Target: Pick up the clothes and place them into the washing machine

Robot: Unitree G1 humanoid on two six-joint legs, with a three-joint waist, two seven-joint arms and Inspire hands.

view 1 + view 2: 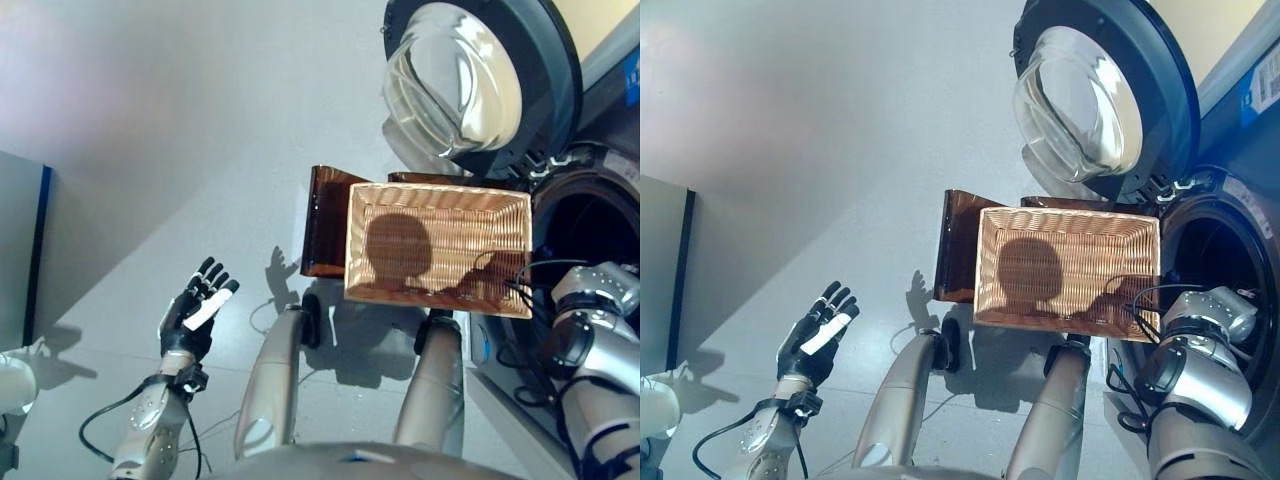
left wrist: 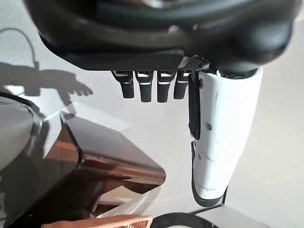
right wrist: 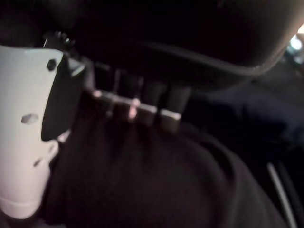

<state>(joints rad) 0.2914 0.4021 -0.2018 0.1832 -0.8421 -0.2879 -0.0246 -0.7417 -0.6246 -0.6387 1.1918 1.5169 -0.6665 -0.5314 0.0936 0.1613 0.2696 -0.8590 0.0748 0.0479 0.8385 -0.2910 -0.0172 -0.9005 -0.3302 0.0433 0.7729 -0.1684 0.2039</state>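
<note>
Reaching into the drum, right hand (image 3: 28,142) grips dark cloth (image 3: 142,180) (left hand (image 1: 195,310) splayed).

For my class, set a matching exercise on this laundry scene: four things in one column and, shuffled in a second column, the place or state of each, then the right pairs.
Things:
1. wicker basket
2. washing machine door
3. left hand
4. right hand

Places or states:
A. swung wide open, glass bowl showing
B. inside the dark drum, against dark cloth
C. empty, in front of the machine
D. held over the bare floor, fingers straight, holding nothing

Pairs: 1-C, 2-A, 3-D, 4-B
</note>
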